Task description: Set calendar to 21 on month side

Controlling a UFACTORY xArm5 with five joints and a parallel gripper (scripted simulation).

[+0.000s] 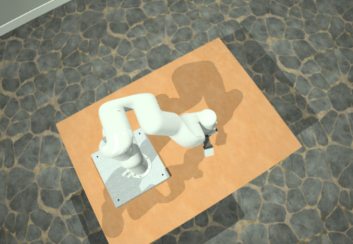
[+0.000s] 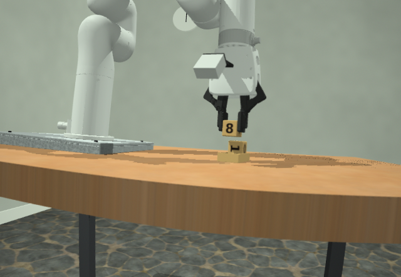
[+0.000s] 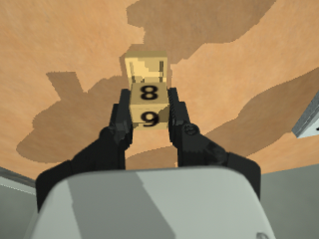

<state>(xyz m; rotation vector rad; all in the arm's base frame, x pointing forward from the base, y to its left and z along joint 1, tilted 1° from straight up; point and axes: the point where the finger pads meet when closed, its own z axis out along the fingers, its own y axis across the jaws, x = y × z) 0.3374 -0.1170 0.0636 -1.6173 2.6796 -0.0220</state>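
Note:
My gripper (image 2: 232, 127) (image 3: 150, 100) is shut on a wooden cube (image 2: 229, 128) (image 3: 149, 93) and holds it above the tray. This cube shows an 8 in the exterior view; the wrist view shows an 8 and a digit that reads as 9. The other cube (image 2: 234, 147) stands in the tray, below the held one with a gap between them. Its 1 lies on its side in the exterior view. The yellow tray (image 2: 225, 157) (image 3: 146, 55) rests on the table. The month's name is not visible. The arm hides tray and cubes in the top view.
The robot's grey base plate (image 1: 128, 188) (image 2: 129, 147) lies on the wooden table (image 1: 250, 141) (image 2: 291, 178), to the left of the tray in the exterior view. A white block (image 1: 208, 152) (image 2: 207, 66) sticks out from the arm's wrist above the fingers.

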